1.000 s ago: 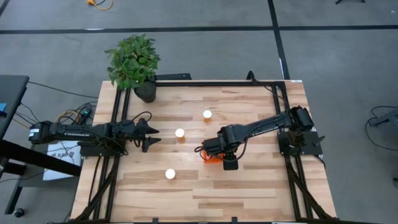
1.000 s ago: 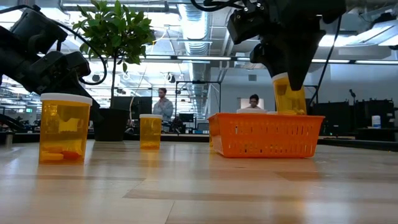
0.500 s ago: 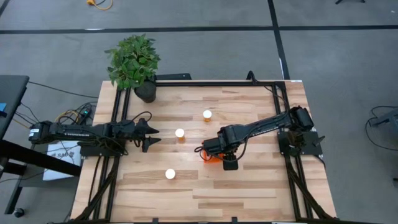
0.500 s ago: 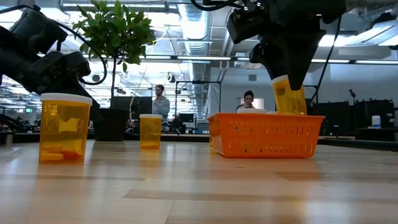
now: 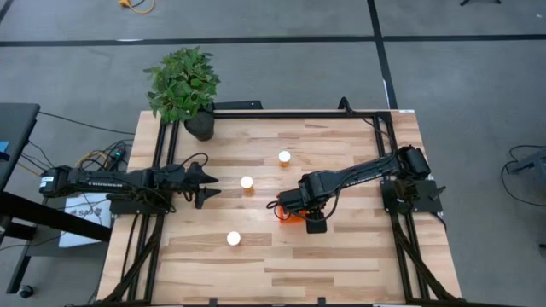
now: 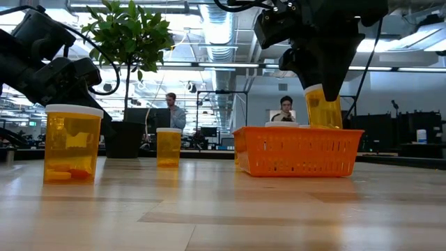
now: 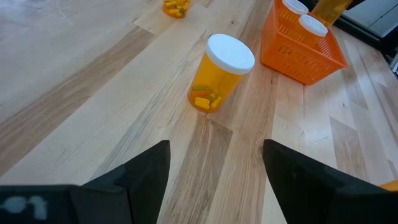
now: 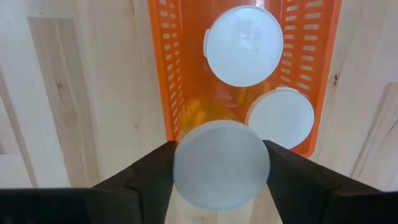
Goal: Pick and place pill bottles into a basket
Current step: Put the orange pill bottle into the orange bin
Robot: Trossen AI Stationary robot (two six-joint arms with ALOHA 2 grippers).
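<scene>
One pill bottle (image 8: 221, 163) still in right hand (image 8: 217, 171) — unmoved over basket (image 8: 166, 74).

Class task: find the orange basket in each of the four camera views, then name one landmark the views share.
High view: basket, mostly hidden under right gripper.
Low view: right of centre.
Left wrist view: upper right.
Right wrist view: top centre.
Shared landmark: the wooden table top.
</scene>
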